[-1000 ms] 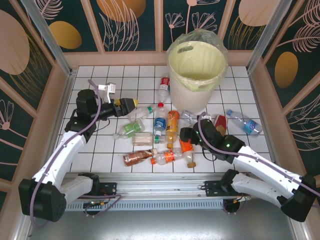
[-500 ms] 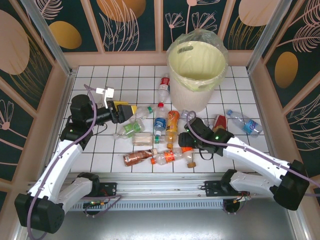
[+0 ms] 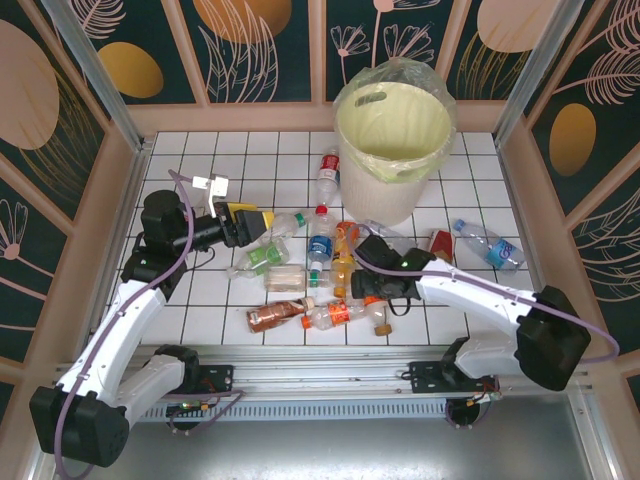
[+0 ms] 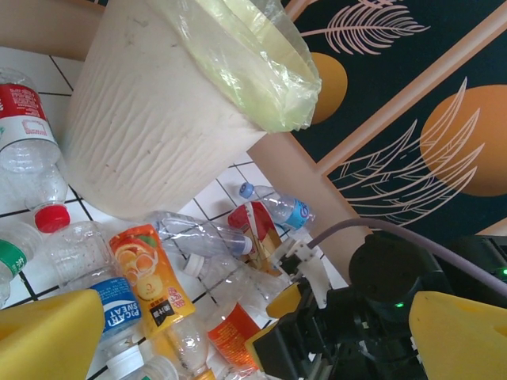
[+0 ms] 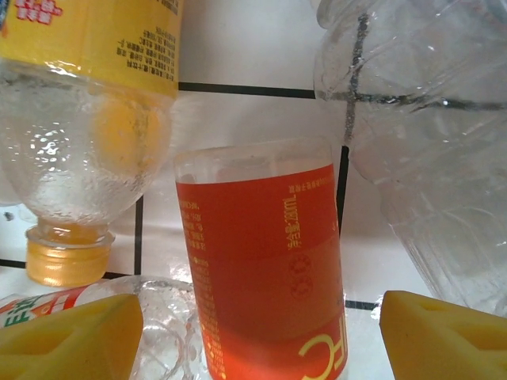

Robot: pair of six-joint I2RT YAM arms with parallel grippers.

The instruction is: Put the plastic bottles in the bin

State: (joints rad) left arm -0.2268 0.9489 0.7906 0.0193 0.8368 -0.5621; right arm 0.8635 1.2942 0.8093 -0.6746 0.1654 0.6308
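Big cream bin (image 3: 372, 195) stands at the far side of the tiled table (image 3: 200, 160), with bottles (image 3: 320, 245) strewn flat just in front. Left gripper (image 3: 262, 222) hovers at the pile's left edge, jaws spread wide, empty. Right gripper (image 5: 261, 336) is down low, jaws parted around an orange-label bottle (image 5: 261, 253), pads not touching it.

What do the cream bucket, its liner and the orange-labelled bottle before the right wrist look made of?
Round cream bucket: probably matte moulded plastic, ribbed wall. Liner: thin clear film, crinkled over the rim. Orange-labelled bottle: clear plastic, see-through above its glossy label.
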